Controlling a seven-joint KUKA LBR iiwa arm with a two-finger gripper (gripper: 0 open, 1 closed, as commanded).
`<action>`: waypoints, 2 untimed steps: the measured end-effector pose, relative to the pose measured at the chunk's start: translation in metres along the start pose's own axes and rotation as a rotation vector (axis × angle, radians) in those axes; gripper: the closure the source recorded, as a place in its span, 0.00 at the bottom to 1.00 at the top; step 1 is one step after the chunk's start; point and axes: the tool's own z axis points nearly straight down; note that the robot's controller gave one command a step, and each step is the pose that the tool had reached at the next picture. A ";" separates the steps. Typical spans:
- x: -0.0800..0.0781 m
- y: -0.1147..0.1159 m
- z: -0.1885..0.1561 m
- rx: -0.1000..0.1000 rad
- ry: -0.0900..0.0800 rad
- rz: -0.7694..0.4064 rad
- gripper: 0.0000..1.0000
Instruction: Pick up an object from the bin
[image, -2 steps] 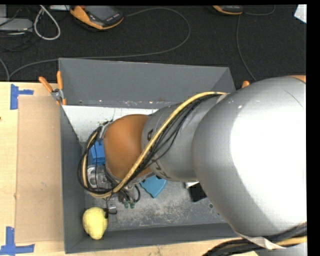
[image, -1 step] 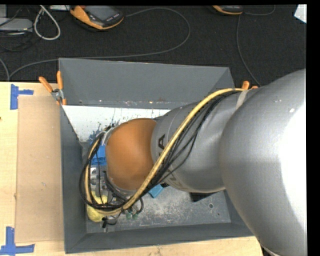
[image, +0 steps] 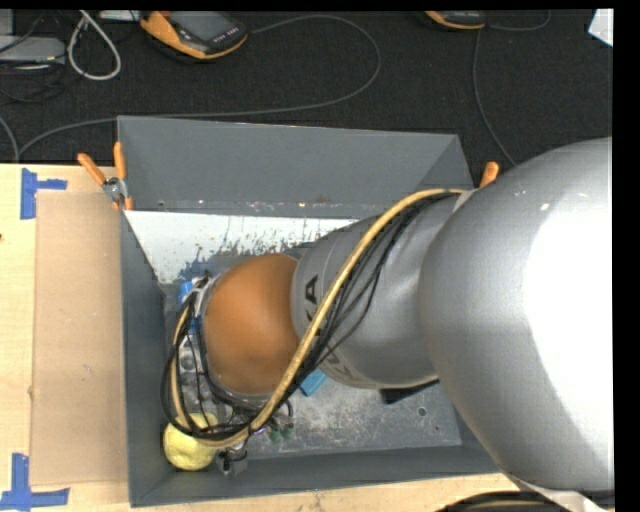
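Gripper (image: 230, 445), buried under its smooth orange dome (image: 250, 325), sits just beside a rounded yellow lump (image: 186, 448); its grasp cannot be told.

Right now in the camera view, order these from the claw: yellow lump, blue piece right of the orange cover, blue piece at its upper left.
1. yellow lump, near-left corner of the bin, beside the claw.
2. right blue piece, mid-bin.
3. upper-left blue piece, far-left.
2 and 3 are nearly too close to call.
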 end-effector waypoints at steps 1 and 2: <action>-0.001 -0.001 0.029 -0.014 -0.019 0.405 0.00; -0.004 0.002 0.027 0.000 -0.017 -0.162 1.00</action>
